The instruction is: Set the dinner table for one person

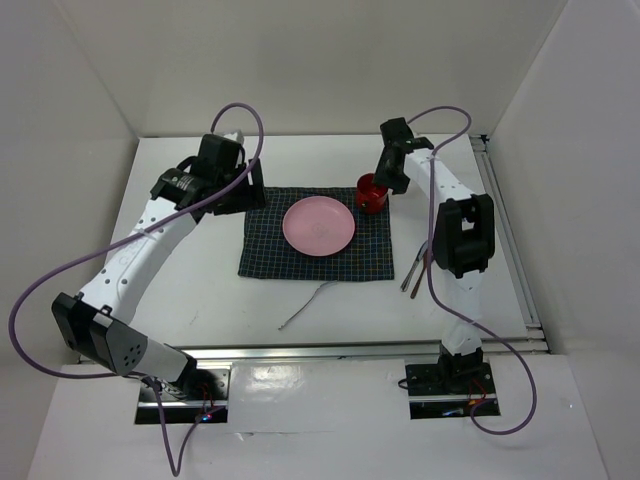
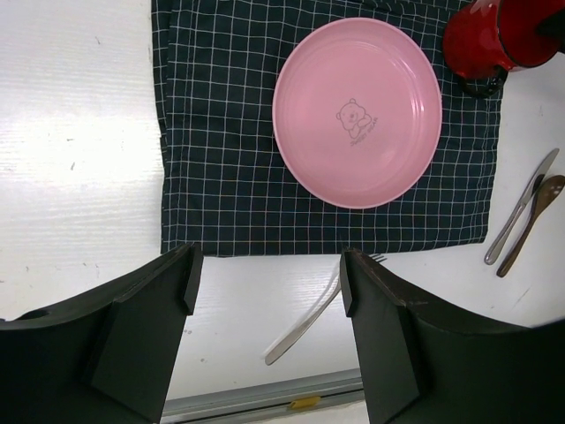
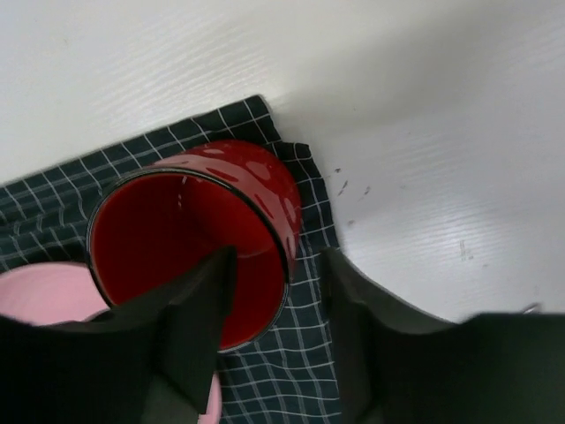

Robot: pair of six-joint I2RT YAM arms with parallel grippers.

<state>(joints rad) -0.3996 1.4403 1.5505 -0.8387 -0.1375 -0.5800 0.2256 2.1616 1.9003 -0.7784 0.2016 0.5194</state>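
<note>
The white dinner table (image 1: 210, 300) carries a dark navy checked mat (image 1: 268, 252) with a pink plate (image 1: 318, 226) in its middle. A red cup (image 1: 370, 192) stands on the mat's far right corner. My right gripper (image 1: 386, 178) hangs over it, open. In the right wrist view its jaws (image 3: 278, 265) straddle the wall of the cup (image 3: 177, 238), with one finger inside and one outside. My left gripper (image 1: 238, 192) is open and empty above the mat's far left corner. In its wrist view (image 2: 269, 265) the plate (image 2: 357, 112) and cup (image 2: 490, 35) show.
A metal fork (image 1: 303, 306) lies on the table in front of the mat, also seen in the left wrist view (image 2: 305, 327). A knife (image 2: 521, 208) and a wooden spoon (image 2: 532, 221) lie side by side right of the mat. Silver rails edge the table.
</note>
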